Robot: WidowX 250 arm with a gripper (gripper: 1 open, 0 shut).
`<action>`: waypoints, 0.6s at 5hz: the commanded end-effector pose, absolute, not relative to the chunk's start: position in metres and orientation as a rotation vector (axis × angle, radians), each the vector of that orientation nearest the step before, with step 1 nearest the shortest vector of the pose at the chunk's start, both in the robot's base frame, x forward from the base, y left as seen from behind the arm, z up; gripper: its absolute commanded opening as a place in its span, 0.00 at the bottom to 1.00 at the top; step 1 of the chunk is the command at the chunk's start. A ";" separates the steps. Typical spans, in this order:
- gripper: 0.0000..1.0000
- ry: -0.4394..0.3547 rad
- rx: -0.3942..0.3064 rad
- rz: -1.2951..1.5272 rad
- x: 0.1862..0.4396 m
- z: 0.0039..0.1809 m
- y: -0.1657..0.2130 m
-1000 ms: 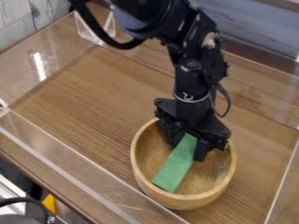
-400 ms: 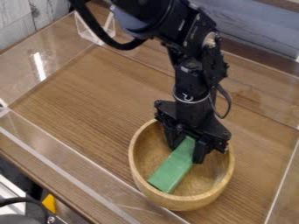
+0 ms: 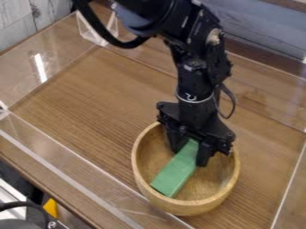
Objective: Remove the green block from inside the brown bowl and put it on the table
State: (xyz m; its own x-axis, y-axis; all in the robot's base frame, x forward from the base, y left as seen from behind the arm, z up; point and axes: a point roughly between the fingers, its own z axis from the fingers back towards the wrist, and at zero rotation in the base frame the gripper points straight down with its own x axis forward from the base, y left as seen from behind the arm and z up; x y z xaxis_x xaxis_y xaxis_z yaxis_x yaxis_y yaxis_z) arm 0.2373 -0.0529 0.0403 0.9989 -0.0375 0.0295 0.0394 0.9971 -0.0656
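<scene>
The brown bowl [image 3: 224,195] sits on the table [image 3: 102,103] at the lower right of the camera view. Inside it lies the green block [image 3: 176,173], slanting from the bowl's near-left inner wall up toward its middle. My gripper [image 3: 194,150] points straight down into the bowl from a black arm. Its black fingers [image 3: 213,147] are shut on the upper end of the green block. That end of the block is hidden between the fingers.
Low clear acrylic walls [image 3: 60,183] border the table on the near and left sides. The bowl stands close to the near wall. Bare tabletop stretches to the left of and behind the bowl.
The green block's lower end has shifted slightly within the bowl. The arm has stayed in place.
</scene>
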 end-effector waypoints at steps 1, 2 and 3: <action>0.00 -0.088 -0.083 -0.030 0.248 0.059 -0.052; 0.00 -0.084 -0.090 -0.026 0.248 0.061 -0.052; 0.00 -0.079 -0.096 -0.023 0.248 0.063 -0.051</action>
State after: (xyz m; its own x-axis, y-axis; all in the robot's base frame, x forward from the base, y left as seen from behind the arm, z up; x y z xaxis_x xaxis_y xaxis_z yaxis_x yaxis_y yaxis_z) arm 0.2378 -0.0518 0.0491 0.9994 -0.0276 0.0192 0.0292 0.9957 -0.0878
